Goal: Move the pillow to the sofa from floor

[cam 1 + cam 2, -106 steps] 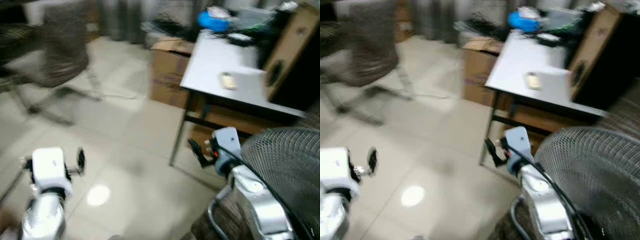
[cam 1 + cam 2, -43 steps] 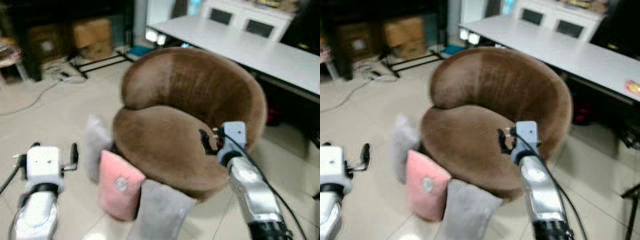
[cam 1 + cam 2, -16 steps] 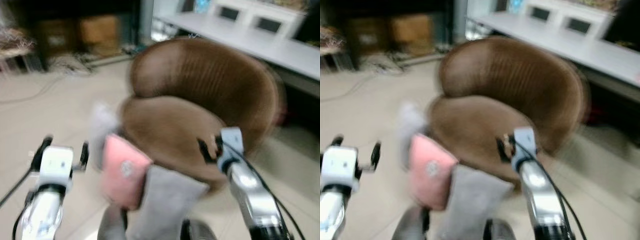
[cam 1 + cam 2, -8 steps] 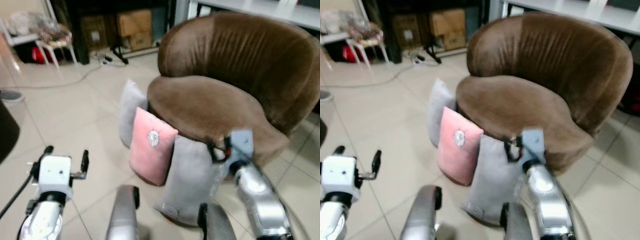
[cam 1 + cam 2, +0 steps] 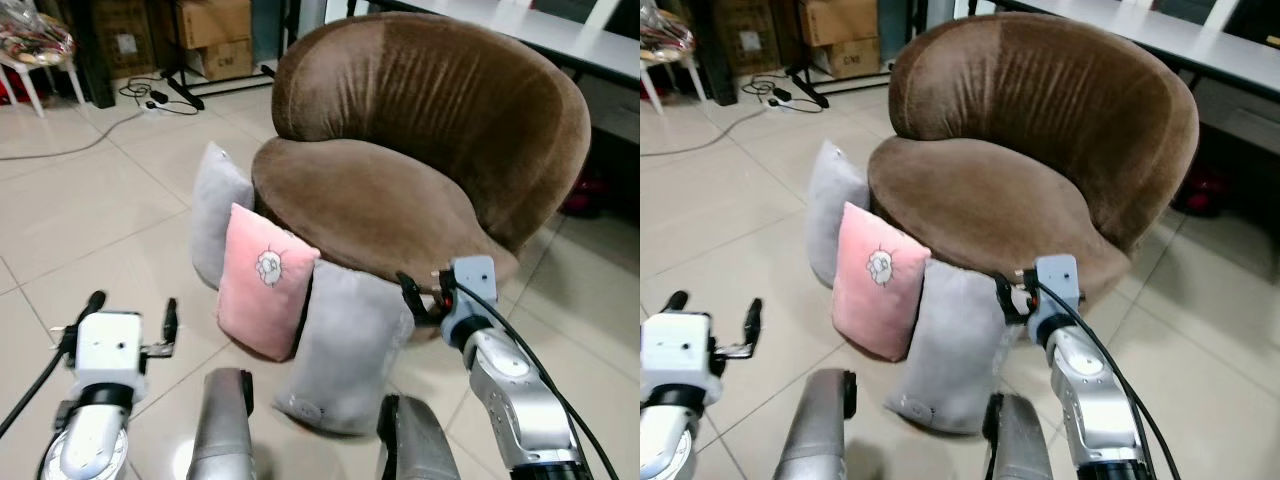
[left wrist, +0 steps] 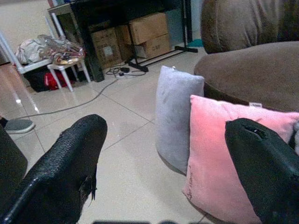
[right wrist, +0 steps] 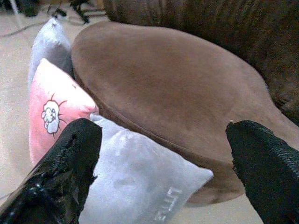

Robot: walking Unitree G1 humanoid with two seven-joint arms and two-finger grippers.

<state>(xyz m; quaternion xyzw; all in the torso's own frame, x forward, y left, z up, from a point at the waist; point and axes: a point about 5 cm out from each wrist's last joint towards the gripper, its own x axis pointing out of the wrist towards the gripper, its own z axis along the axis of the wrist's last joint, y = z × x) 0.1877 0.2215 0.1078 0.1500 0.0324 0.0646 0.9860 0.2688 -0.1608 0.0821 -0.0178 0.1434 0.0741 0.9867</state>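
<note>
- You are facing three pillows standing on the floor (image 5: 90, 230), leaning on the brown sofa (image 5: 420, 170): pink pillow (image 5: 262, 282) between two grey pillows (image 5: 345, 345).
- Your left gripper (image 5: 125, 318) and right gripper (image 5: 422, 296) are hovering near, fingers spread, holding nothing.

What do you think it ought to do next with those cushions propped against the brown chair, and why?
Probably lower the right pincer onto the near grey pillow. That pillow stands on the floor, leaning on the brown sofa just below the open pincer, closer than the pink pillow beside it. The sofa seat is bare, ready to take it. The left pincer hovers open farther off.
</note>
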